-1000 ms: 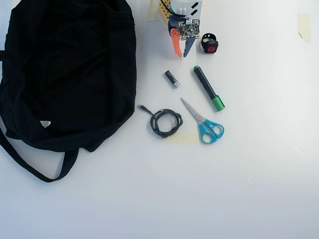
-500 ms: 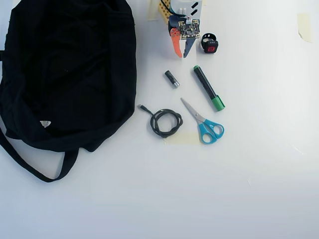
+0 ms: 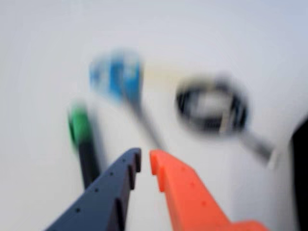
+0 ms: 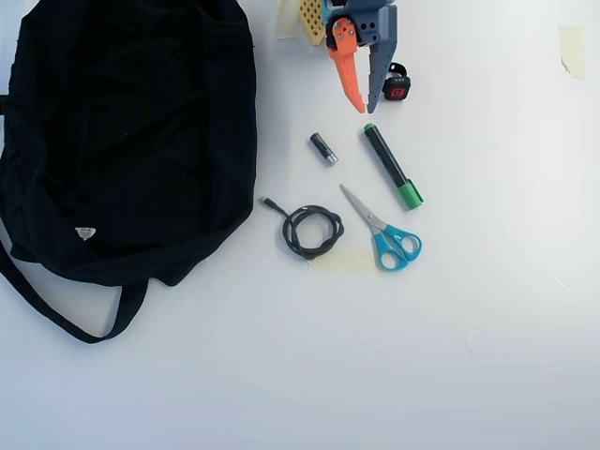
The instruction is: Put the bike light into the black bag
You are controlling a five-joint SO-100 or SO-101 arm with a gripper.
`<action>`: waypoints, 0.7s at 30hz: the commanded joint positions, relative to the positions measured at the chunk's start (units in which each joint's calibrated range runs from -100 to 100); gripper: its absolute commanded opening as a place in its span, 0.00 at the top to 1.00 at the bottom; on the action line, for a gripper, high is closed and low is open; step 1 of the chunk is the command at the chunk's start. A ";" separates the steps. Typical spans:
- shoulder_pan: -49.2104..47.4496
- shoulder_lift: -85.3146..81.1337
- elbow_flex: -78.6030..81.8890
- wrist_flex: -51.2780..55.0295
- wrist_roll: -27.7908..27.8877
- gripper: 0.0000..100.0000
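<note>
With the claw (image 4: pixel 364 105) nearly shut and empty, just left of the light (image 4: pixel 397 90) on the tabletop (image 4: pixel 469 328) in the overhead view, it may nudge the light away or grab the marker (image 4: pixel 393 167), far from the bag (image 4: pixel 122 141).

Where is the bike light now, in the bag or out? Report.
Out. The bike light lies on the table beside the gripper, well apart from the black bag.

One black bag (image 4: pixel 122 141), one bike light (image 4: pixel 397 90), one marker (image 4: pixel 393 167), one pair of scissors (image 4: pixel 384 230), one coiled cable (image 4: pixel 309 230), one small cylinder (image 4: pixel 323 148), one gripper (image 4: pixel 366 108) overhead
</note>
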 commanded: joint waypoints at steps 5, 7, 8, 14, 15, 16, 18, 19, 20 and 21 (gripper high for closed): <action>-0.40 30.70 -26.97 -17.83 0.01 0.98; -0.40 37.67 -32.99 -21.10 0.01 0.98; -0.33 42.23 -37.03 -22.65 0.01 0.98; 0.12 63.31 -60.30 -24.11 0.12 0.98; 0.19 66.96 -64.43 -24.11 0.12 0.98; 0.19 70.45 -68.30 -24.11 0.12 0.98; 0.27 77.09 -75.30 -24.11 0.12 0.98; 0.27 79.99 -78.09 -24.11 0.12 0.98; 0.27 83.06 -80.69 -24.29 0.12 0.98; 0.34 85.80 -83.03 -25.15 0.12 0.98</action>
